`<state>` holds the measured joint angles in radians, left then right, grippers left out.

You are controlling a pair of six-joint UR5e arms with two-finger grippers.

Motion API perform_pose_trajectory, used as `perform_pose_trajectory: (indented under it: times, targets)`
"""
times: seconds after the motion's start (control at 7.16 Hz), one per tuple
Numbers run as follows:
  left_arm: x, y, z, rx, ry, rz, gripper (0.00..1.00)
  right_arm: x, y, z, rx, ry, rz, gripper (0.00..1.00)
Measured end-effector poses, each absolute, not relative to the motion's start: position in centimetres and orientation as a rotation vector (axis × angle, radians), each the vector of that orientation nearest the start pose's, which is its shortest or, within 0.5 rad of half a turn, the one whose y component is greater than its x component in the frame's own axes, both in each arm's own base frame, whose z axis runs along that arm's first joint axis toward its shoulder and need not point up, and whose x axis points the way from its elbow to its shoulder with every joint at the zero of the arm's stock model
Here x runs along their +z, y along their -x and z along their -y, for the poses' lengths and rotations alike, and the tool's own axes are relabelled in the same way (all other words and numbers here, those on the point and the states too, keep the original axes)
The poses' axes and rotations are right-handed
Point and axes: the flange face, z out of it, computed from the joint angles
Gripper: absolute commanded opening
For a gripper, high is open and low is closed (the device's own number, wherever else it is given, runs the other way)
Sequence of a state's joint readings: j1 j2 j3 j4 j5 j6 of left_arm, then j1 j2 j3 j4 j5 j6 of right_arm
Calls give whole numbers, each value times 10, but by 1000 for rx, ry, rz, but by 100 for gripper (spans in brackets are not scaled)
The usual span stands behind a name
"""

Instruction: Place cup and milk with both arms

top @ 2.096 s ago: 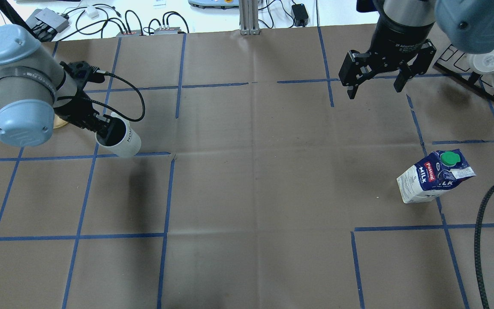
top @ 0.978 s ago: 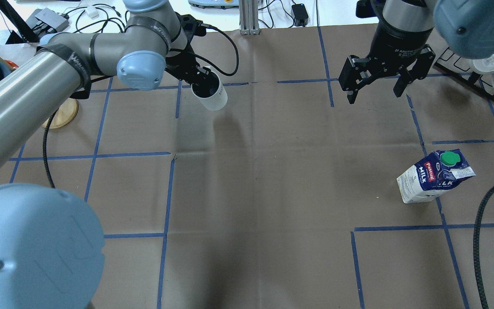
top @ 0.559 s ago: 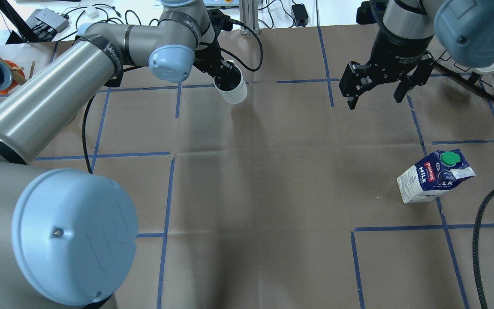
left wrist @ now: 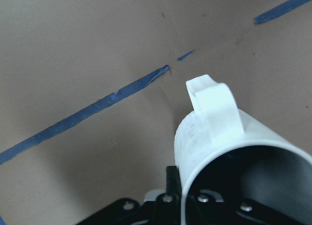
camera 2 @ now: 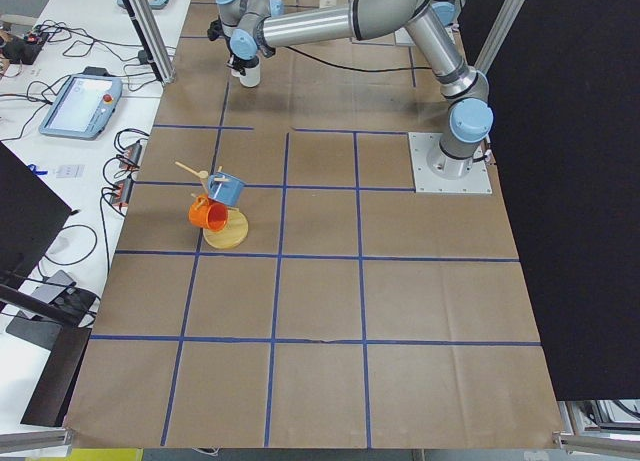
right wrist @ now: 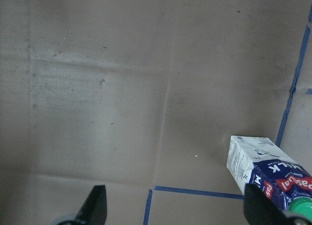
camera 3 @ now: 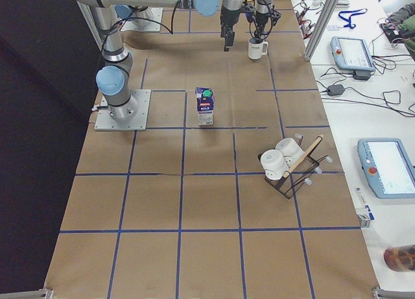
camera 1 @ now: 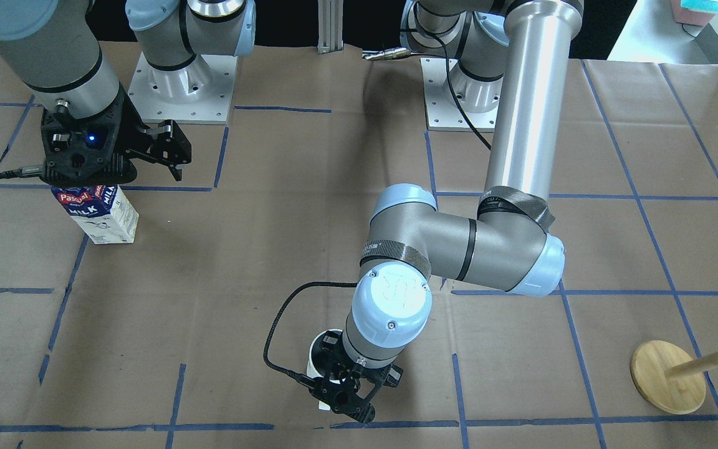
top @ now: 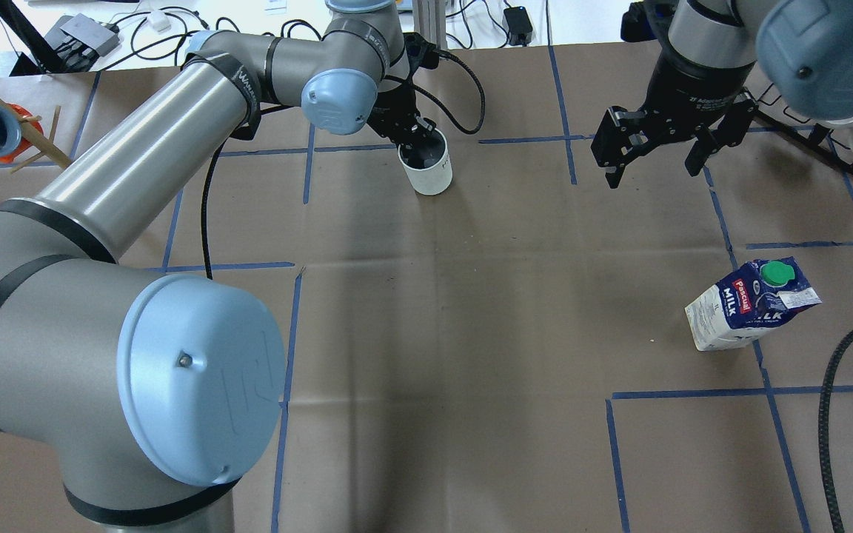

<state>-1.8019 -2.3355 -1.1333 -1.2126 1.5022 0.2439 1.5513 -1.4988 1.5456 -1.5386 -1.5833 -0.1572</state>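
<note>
- My left gripper (top: 417,142) is clamped on the cup's (top: 432,172) rim, one finger inside; the cup is well apart from the milk (top: 748,303), far to its left in the overhead view.
- My right gripper (top: 651,174) hangs wide open and empty, beyond the milk.
- I judge that placing the cup is the step in hand. Next I lower and release it, then reach for the milk.

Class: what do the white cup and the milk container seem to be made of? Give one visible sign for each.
The cup looks like glazed ceramic: smooth white wall, thick rim, moulded loop handle. The milk carton is likely coated paperboard: flat printed panels, folded edges; its green cap looks plastic.
</note>
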Motion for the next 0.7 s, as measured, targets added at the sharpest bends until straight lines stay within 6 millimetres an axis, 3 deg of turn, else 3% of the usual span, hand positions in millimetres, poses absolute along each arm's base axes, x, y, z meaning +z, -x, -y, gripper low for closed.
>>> perform_pose_trajectory:
  times: [0.14, 0.56, 0.7]
  targets:
    - [248, 312, 716, -40, -757, -3118, 2, 465, -105, 516, 113, 234, -3137, 100]
    - [245, 306, 715, -7, -761, -3091, 4, 466, -26, 505, 110, 270, -3121, 100]
    - [244, 304, 714, 5, -762, -3078, 14, 468, -7, 495, 103, 268, -3118, 100]
